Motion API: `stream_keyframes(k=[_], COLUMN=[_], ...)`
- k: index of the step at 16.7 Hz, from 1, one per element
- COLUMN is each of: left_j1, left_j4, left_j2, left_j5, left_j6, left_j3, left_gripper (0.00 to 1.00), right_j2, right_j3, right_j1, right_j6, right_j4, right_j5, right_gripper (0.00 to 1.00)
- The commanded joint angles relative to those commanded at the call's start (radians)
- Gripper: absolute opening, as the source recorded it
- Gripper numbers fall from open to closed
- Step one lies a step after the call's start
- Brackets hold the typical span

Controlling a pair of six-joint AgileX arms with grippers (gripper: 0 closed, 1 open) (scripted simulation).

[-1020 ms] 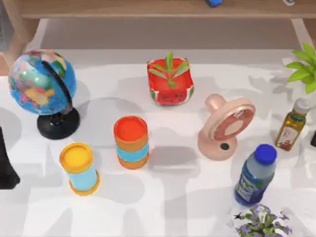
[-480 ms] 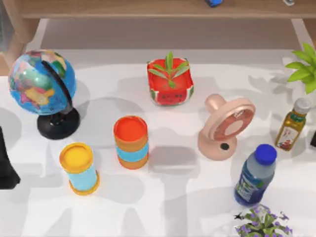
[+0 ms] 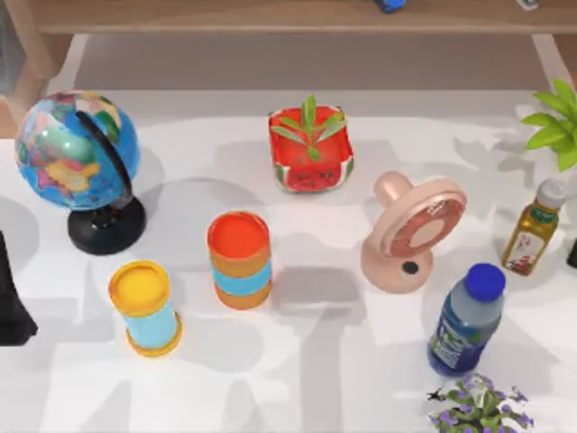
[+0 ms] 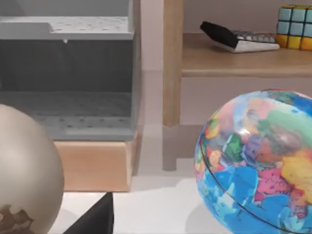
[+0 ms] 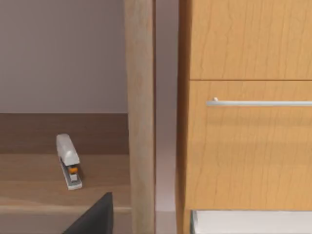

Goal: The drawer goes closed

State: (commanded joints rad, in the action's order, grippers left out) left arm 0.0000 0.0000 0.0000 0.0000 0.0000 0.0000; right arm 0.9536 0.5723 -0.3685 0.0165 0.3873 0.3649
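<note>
The drawer is at the bottom of the right wrist view, where it stands pulled out with its white inside open to sight, just beside a wooden shelf post (image 4: 173, 63). From above, the left arm (image 3: 11, 302) is a dark shape at the table's left edge, near the globe's black base, and the right arm (image 3: 572, 255) barely pokes in at the right edge, beside the oil bottle (image 3: 532, 227). Both sit well apart from the drawer, touching nothing, and I cannot tell whether either gripper is spread or closed. The right wrist view faces a wooden cabinet front (image 5: 248, 146) with a slim metal handle (image 5: 258, 103) and a stapler (image 5: 68, 161) lying on the shelf next to it. On the white table (image 3: 325, 361) stand an orange-lidded canister, a yellow-lidded one, a watermelon-patterned planter, a pink fan and a blue-capped bottle.
</note>
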Motion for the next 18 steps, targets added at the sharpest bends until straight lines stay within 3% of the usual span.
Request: stream_keyframes(k=[4,11,14,18], left_j1=[0.000,0.000,0.000,0.000], left_j4=[0.000,0.000,0.000,0.000], left_j2=[0.000,0.000,0.000,0.000], left_j5=[0.000,0.000,0.000,0.000], left_j6=[0.000,0.000,0.000,0.000], left_j3=[0.000,0.000,0.000,0.000], left_gripper=[1.00,1.00,1.00,1.00], right_j2=[0.135,0.140,0.170,0.272], right_j3=[0.080,0.079,0.062,0.000], right_j1=[-0.053,-0.054,-0.075,-0.139], right_j6=[-0.001,-0.011,-0.100,-0.334], right_j4=[0.054,0.065,0.141,0.322], right_j5=[0.048,0.052,0.076,0.132], right_gripper=[1.00,1.00,1.00,1.00])
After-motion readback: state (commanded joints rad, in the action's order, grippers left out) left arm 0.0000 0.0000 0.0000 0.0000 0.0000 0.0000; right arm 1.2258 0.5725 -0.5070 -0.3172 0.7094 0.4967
